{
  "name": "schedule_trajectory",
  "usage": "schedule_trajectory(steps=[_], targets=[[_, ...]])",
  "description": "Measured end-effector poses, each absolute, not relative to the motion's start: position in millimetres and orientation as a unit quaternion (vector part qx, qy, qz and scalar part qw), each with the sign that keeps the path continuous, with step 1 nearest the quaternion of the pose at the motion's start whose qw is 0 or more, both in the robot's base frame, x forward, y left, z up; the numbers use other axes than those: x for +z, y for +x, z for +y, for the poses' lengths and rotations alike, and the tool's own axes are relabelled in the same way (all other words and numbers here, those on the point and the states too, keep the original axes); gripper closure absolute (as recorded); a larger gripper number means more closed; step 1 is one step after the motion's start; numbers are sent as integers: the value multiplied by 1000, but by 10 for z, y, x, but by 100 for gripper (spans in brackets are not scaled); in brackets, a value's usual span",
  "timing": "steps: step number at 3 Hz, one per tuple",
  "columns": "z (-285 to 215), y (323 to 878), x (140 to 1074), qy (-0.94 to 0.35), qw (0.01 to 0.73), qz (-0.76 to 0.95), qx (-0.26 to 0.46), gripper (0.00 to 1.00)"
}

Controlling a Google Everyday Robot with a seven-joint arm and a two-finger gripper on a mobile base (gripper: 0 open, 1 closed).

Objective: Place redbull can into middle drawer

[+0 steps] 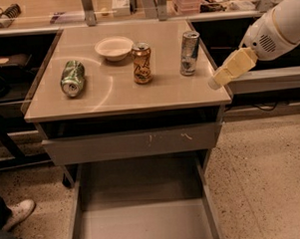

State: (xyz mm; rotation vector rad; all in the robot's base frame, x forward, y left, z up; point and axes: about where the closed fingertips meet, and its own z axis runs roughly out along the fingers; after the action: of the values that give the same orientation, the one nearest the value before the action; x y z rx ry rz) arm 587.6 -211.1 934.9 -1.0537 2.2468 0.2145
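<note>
The redbull can point(189, 52), slim and silver-blue, stands upright on the right part of the tabletop point(124, 95). My gripper point(216, 80), with pale yellow fingers on a white arm, hangs at the table's right edge. It is a little to the right of the can and in front of it, not touching it, and it holds nothing I can see. The middle drawer point(144, 216) is pulled open below the table, with a bare flat grey floor.
An orange-gold can point(141, 63) stands upright mid-table. A green can point(72, 78) lies on its side at the left. A white bowl point(114, 47) sits at the back. A shut grey drawer front with pale scratches point(131, 142) is above the open drawer. A shoe point(14, 213) is at lower left.
</note>
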Motion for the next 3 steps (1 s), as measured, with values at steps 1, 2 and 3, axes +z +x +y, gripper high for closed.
schedule_trajectory(steps=[1,2,3], targets=[[-2029,6192,9336,-373,344,855,105,0],[-1736,6614,9121,-361,356,854,121,0],[-1736,6614,9121,-361,356,854,121,0]])
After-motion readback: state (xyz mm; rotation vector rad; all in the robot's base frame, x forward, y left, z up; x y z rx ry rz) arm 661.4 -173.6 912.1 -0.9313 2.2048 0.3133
